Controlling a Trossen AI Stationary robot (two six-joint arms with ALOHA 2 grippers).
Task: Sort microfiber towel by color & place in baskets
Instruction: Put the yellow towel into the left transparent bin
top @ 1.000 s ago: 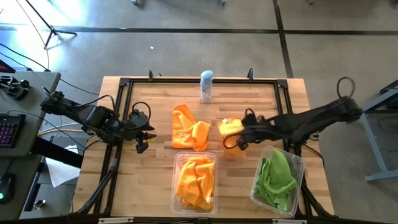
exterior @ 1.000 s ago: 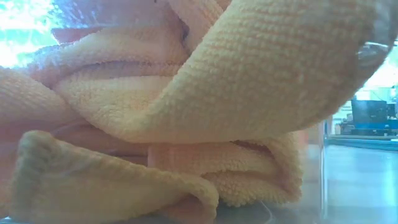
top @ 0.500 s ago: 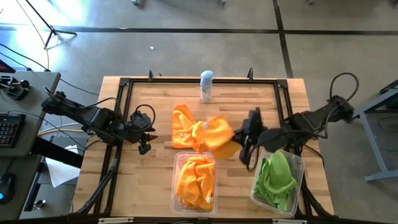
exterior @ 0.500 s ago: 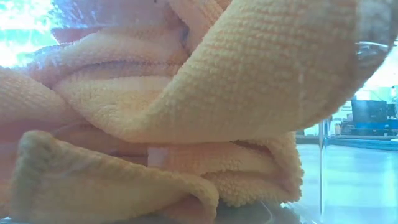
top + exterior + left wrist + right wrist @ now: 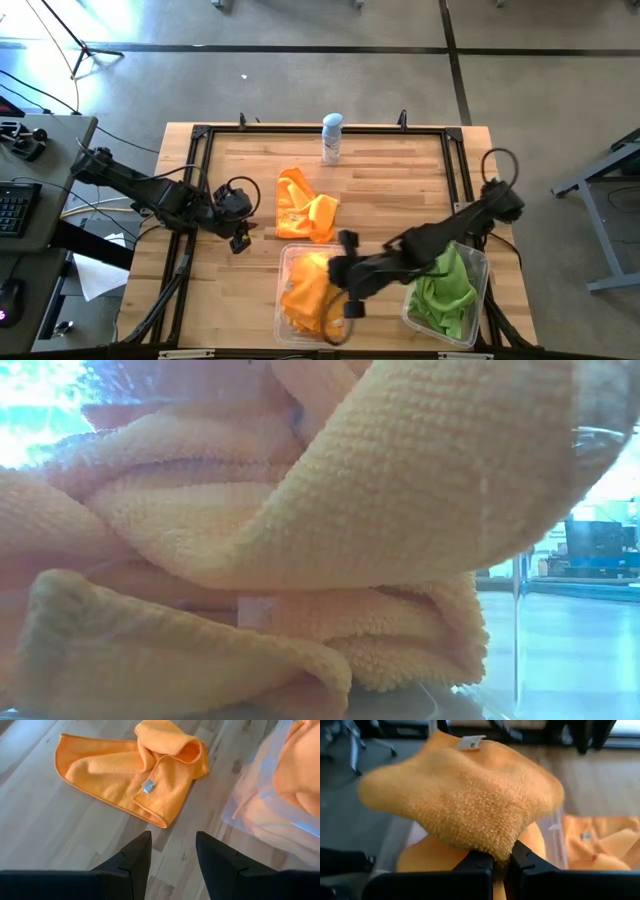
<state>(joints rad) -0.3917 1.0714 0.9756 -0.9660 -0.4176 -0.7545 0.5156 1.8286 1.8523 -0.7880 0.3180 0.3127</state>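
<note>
An orange towel [image 5: 300, 205] lies crumpled flat on the table's middle, also in the left wrist view [image 5: 125, 770]. My left gripper [image 5: 240, 236] [image 5: 172, 852] hovers open just left of it, touching nothing. My right gripper [image 5: 336, 272] [image 5: 501, 859] is shut on another orange towel [image 5: 465, 795] above the clear basket [image 5: 282, 292] that holds orange towels [image 5: 300, 540]. A second clear basket [image 5: 484, 282], near the right corner, holds green towels [image 5: 442, 285]. My right gripper pinches the orange towel between its two fingers at a bunched fold [image 5: 502, 851]. The cloth billows out beyond the fingertips, its white tag [image 5: 470, 742] at the far edge. It is lifted clear, over the basket of orange towels; several layers seem gathered in the pinch.
A white-and-blue spray can [image 5: 332, 138] stands near the table's far edge. A black frame rail [image 5: 195, 180] runs along the table's sides. Bare wood lies between the loose towel and the right edge. The low view is filled by orange cloth behind the basket's clear wall.
My right gripper, still shut on its orange towel, has swung from the table's right middle toward the near edge and the left, ending over the basket of orange towels. The towel has travelled with it, lifted clear. My left gripper has edged slightly toward the loose orange towel.
</note>
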